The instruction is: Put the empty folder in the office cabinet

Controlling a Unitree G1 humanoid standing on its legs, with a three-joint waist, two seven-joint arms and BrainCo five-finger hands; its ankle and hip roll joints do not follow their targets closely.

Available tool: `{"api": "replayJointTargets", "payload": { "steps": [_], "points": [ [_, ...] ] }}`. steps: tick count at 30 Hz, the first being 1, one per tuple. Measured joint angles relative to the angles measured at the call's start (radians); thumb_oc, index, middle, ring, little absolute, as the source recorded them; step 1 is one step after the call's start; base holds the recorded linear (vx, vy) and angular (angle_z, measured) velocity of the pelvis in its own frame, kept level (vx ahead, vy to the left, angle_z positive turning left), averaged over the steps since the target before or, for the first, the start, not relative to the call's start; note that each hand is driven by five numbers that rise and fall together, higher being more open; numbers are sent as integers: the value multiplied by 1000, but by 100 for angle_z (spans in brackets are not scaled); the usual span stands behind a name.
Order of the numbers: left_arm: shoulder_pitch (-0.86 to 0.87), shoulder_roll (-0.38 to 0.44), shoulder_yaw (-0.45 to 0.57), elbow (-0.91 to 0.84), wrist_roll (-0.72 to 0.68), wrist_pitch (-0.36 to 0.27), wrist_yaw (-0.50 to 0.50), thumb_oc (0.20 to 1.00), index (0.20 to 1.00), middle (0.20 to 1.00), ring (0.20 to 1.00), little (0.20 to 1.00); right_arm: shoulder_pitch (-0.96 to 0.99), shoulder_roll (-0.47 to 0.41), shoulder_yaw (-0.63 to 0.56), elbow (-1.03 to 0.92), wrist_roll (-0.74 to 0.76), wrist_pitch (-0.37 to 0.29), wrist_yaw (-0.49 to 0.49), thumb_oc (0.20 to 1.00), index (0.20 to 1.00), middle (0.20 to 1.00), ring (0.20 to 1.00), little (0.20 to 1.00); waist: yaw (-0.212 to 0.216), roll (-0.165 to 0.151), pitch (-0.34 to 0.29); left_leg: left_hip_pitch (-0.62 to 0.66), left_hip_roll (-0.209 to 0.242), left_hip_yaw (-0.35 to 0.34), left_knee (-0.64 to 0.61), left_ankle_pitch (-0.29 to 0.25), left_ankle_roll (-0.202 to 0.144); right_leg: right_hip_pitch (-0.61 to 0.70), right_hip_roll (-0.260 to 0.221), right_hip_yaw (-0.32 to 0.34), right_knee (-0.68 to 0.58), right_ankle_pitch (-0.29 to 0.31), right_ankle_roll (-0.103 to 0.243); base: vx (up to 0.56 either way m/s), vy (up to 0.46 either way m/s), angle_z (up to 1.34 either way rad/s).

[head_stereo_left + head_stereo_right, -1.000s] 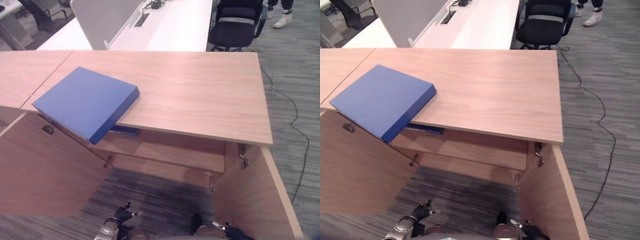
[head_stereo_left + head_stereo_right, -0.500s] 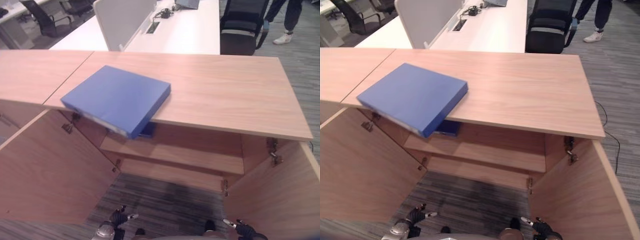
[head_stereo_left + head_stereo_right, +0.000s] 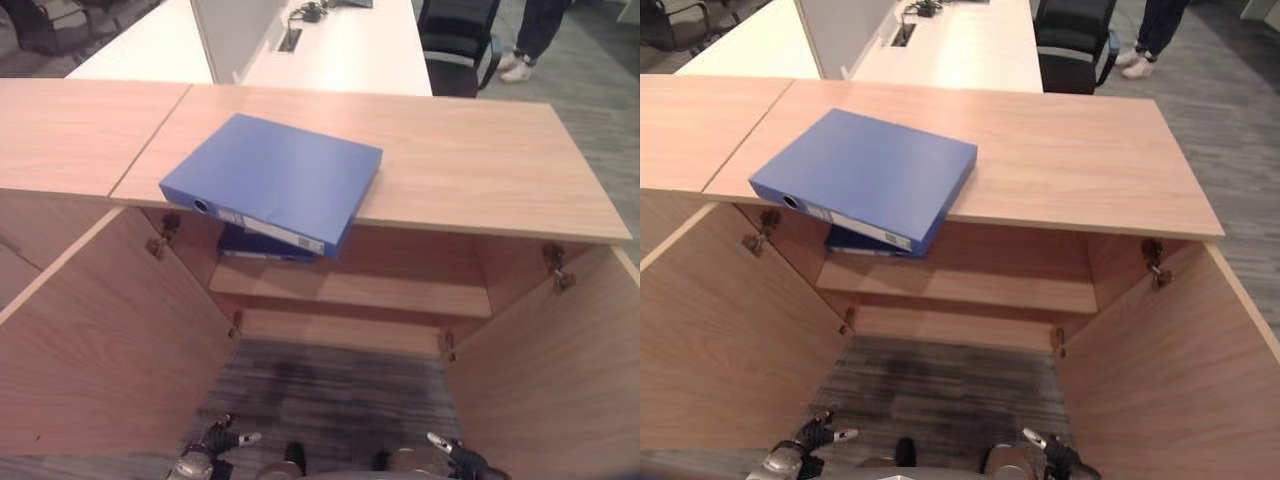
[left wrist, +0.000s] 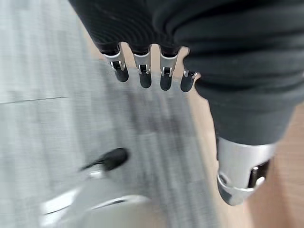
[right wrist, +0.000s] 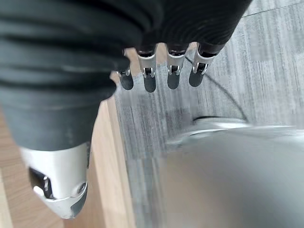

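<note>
A blue folder (image 3: 275,180) lies flat on the wooden cabinet top (image 3: 470,160), its spine overhanging the front edge above the open cabinet. Inside, a second blue folder (image 3: 255,247) lies on the shelf (image 3: 400,290) just under it. My left hand (image 3: 205,455) hangs low at the bottom of the eye views, far below the folder, fingers (image 4: 142,76) straight over the carpet and holding nothing. My right hand (image 3: 460,462) hangs low on the other side, with its fingers (image 5: 173,76) straight and empty too.
Both cabinet doors stand wide open, the left door (image 3: 100,330) and the right door (image 3: 560,370) flanking the gap. Behind the cabinet are a white desk (image 3: 330,50), a black office chair (image 3: 455,40) and a person's legs (image 3: 530,30).
The camera has swung, so the cabinet opening now sits centred and the folder's spine shows. The folder keeps its place on the top. Both hands stay low.
</note>
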Motion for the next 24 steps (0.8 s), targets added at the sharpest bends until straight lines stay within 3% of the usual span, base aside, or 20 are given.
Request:
{"api": "replayJointTargets", "payload": {
  "steps": [1,4,8,12,24],
  "points": [
    [14,-7,-1,-4,0,2,-6,1000,1000,1000,1000,1000,12,-1,0,-1,0,0,-2,1000,1000,1000,1000,1000,-7,5,-2,3,3,-6,1,8,-11,37,17,-4,-69,24,-22,-11,-1,-36],
    [38,-19,-1,-10,2,3,-8,1000,1000,1000,1000,1000,33,-16,-3,5,-1,-3,-3,1000,1000,1000,1000,1000,-7,5,-10,17,20,39,1,5,-19,54,49,51,-139,52,-19,-10,-33,-38],
    [24,-18,-6,-20,31,-3,-12,1000,1000,1000,1000,1000,98,-43,-4,4,-11,3,-7,1000,1000,1000,1000,1000,-37,5,-37,20,23,44,2,8,-22,71,61,54,-187,77,-27,-16,-48,-12],
    [18,-18,-6,-24,37,-4,-12,1000,1000,1000,1000,1000,107,-46,-4,4,-12,3,-7,1000,1000,1000,1000,1000,-35,9,-42,25,27,63,1,8,-22,91,73,80,-231,109,-31,16,-64,-17],
    [31,-21,-8,-20,37,-1,-11,1000,1000,1000,1000,1000,104,-52,-4,7,-43,3,-3,1000,1000,1000,1000,1000,-33,26,-49,28,31,57,1,7,-26,102,77,77,-233,108,-31,22,-55,1]
  ]
}}
